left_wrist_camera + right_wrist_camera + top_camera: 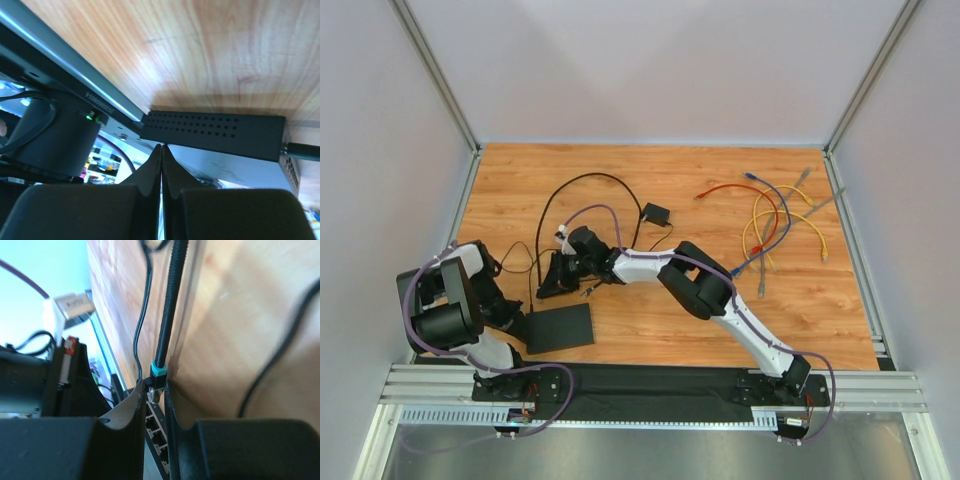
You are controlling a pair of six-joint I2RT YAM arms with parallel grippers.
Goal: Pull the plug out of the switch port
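The switch port is a flat black box lying near the front left of the table. My left gripper is shut and empty, with its tips against the box's vented side. My right gripper is shut on the plug, a black plug with a teal collar on a braided black cable. The plug's clear tip shows bare between my fingers, just off the row of sockets. In the top view the plug is hidden by my right gripper, which stands a little behind the box.
A small black adapter block with a thin cord lies behind my right gripper. Several red, blue, yellow and grey cables lie at the back right. A cord is plugged into the box's end. The metal rail runs along the near edge.
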